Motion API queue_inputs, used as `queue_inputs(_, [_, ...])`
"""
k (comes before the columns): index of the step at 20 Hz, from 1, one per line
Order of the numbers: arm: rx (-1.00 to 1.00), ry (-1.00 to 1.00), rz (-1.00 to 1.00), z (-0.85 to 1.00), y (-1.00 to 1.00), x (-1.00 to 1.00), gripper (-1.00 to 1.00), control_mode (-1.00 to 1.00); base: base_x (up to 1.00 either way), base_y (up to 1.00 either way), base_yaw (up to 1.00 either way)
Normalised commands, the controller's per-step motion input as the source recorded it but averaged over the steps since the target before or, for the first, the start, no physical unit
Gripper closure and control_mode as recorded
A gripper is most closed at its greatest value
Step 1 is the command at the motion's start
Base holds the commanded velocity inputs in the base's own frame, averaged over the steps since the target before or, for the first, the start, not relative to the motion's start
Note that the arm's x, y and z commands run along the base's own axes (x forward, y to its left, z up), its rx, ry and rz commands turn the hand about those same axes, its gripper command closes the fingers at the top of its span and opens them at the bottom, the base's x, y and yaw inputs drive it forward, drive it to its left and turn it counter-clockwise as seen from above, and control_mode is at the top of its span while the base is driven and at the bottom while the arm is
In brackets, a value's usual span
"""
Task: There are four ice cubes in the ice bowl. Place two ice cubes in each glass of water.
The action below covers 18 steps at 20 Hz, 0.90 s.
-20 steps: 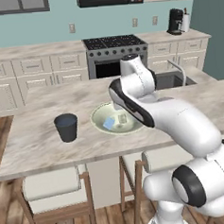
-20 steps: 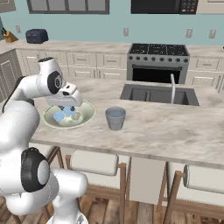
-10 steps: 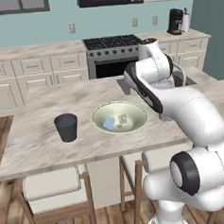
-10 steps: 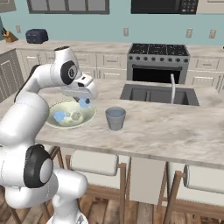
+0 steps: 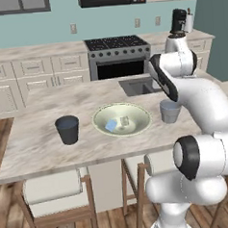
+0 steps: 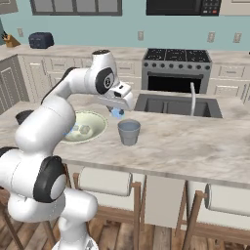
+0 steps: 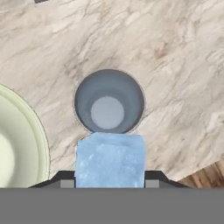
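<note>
Left base view, left to right. Dark tumbler (image 5: 68,129) left of centre on the island counter (image 5: 40,140); no cube can be made out in it. Ice bowl (image 5: 121,120) mid-frame, three ice cubes (image 5: 117,124) lying inside. Lighter tumbler (image 5: 169,111) right of centre, partly behind the arm.

Right base view: gripper (image 6: 117,110) left of centre, just above and beside the lighter tumbler, clamped on a held cube (image 6: 116,113).

Hand view: that cube sits bottom centre between the finger tips, tumbler mouth directly beyond, no cube seen inside.

Judgement: early. One cube about to drop; the other three cubes still in the bowl; the dark tumbler looks untouched.
</note>
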Motion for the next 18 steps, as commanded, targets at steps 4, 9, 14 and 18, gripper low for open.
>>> queue_inputs(4, [0.05,-0.10,-0.05,-0.02,-0.39,0.27,1.00,-1.00,0.00,0.00,0.00])
queue_inputs(9, [0.09,-0.11,-0.05,-0.19,-0.01,0.36,1.00,-1.00,0.00,0.00,0.00])
queue_inputs(14, [0.10,-0.09,-0.04,-0.25,-0.01,0.30,1.00,-1.00,0.00,0.00,0.00])
queue_inputs(18, [0.08,-0.02,-0.05,-0.11,-0.14,-0.23,1.00,-1.00,0.00,0.00,0.00])
